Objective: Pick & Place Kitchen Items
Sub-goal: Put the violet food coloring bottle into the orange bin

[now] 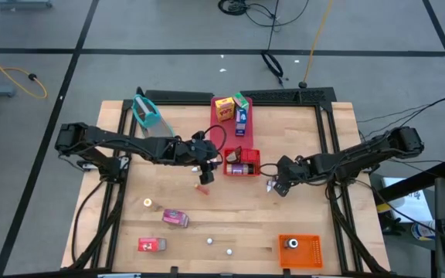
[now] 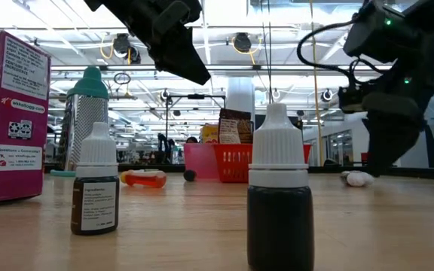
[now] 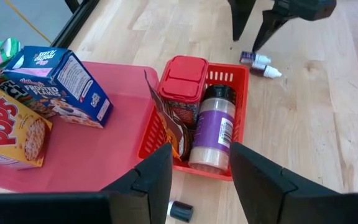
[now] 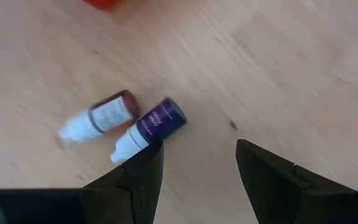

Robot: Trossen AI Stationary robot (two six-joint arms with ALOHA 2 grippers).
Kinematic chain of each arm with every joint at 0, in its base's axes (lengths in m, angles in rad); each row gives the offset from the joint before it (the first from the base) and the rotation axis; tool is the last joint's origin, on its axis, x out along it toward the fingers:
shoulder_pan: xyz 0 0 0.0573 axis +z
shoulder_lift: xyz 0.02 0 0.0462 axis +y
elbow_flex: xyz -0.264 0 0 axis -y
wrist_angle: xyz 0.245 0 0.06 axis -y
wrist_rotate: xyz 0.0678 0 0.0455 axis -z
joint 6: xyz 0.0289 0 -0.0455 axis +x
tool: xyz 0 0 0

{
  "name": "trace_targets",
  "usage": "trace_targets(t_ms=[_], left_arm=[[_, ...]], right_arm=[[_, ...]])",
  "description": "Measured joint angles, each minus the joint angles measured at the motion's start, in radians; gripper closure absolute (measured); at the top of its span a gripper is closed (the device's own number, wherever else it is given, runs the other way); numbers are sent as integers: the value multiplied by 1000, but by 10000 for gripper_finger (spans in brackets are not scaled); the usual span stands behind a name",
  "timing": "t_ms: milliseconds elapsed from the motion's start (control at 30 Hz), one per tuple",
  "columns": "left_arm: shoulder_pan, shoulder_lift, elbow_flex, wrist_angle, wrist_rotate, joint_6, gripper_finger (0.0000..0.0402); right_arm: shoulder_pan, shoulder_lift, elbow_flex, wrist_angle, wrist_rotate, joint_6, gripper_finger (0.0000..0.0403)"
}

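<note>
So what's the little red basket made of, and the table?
The red basket looks like glossy moulded plastic: its walls are a thin, even grid of slots. The table looks like pale wood with a smooth finish: you can see plank strips and grain.

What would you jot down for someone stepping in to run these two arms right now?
Left gripper: open, empty, above the red basket.
Right gripper: open, empty, over two small dropper bottles lying on the wood beside the basket.
Done: two jars in the basket; cereal boxes on the red tray.
Left: the two dropper bottles, a pink carton, a red carton, two upright bottles and small pieces at the table's front.
</note>
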Motion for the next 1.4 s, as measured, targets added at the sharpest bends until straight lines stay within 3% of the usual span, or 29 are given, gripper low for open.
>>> trace_targets(t_ms=[500,667,1200,1400], left_arm=[[0,0,0,1,0,3,240],[-1,0,0,1,0,3,240],[0,0,0,1,0,7,240],[0,0,0,1,0,8,240]], right_arm=[[0,-5,-21,185,-1,0,207],[0,-5,-21,169,1,17,210],[1,111,-19,185,32,37,257],[1,118,-19,176,35,40,310]])
